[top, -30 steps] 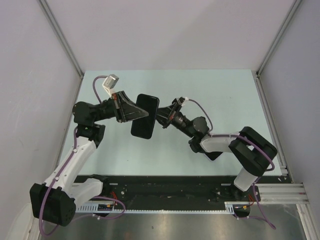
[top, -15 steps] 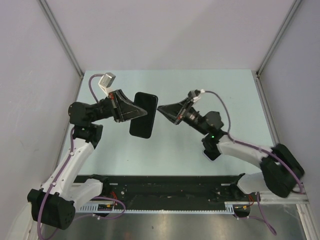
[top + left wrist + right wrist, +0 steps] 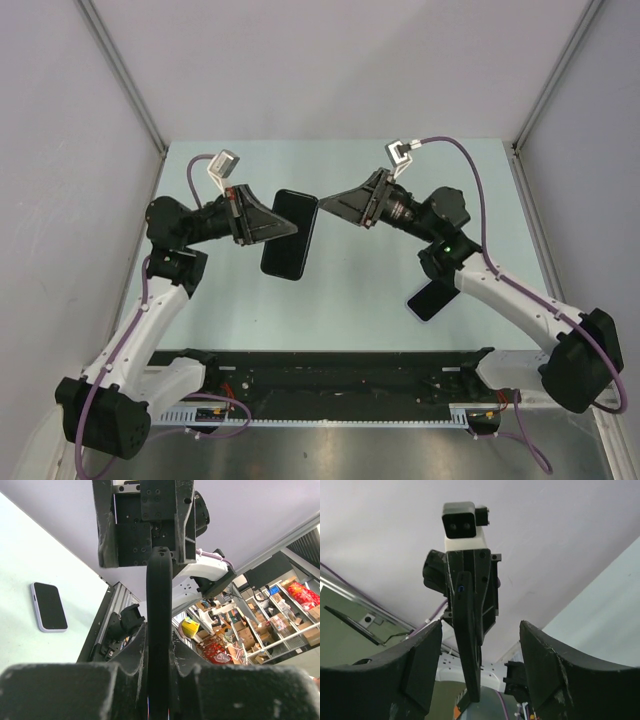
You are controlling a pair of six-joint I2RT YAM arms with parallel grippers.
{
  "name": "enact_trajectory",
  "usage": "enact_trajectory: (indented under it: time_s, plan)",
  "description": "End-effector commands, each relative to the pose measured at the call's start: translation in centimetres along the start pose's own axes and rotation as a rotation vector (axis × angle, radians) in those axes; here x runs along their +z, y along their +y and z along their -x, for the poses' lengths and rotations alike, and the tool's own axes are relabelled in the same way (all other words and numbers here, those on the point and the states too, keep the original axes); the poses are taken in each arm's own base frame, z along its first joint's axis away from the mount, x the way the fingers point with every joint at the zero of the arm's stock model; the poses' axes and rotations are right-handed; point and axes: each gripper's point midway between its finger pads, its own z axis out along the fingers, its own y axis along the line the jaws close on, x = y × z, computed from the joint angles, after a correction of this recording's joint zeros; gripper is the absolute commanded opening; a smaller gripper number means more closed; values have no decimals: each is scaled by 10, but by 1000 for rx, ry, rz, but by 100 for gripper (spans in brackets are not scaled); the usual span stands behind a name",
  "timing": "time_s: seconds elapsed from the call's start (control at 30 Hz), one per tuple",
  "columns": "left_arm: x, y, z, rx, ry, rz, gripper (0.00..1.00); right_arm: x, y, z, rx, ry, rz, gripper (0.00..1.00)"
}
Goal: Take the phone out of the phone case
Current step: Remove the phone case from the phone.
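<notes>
A black phone case hangs in the air above the table's left middle, and my left gripper is shut on its upper half. In the left wrist view the phone case stands edge-on between the fingers. My right gripper is open, just right of the case and pointing at it without touching. In the right wrist view the phone case stands ahead of the parted jaws, beyond their tips. The phone, dark-screened with a pale lilac rim, lies flat on the table under the right forearm; it also shows as the phone.
The pale green table is walled by grey panels on three sides. A black rail with cables runs along the near edge between the arm bases. The left arm's wrist camera faces my right gripper.
My right gripper has drawn back to the right and upward, and opened. Its arm swung away and uncovered more of the phone on the table. The left gripper kept hold of the case.
</notes>
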Motion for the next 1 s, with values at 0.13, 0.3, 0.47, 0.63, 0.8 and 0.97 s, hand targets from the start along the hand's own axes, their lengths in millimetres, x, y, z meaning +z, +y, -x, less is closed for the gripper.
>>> enact_trajectory:
  time_s: [0.13,0.3,0.47,0.63,0.8,0.97]
  plan:
    - [-1,-6,1,56,-8,5,0,10,11,-14,-63,115,92,63]
    - [0,-3,1,49,-7,9,0,12,16,-14,-53,126,123,54]
    - [0,-4,2,51,-8,7,0,15,19,-12,-25,125,154,40]
    - [-1,-6,0,55,-3,3,0,16,21,-10,-14,120,182,37]
    - [-1,-7,1,59,-8,5,0,16,21,-9,-3,120,177,7]
    - [-2,-5,-3,77,-1,8,0,5,41,0,28,98,291,0]
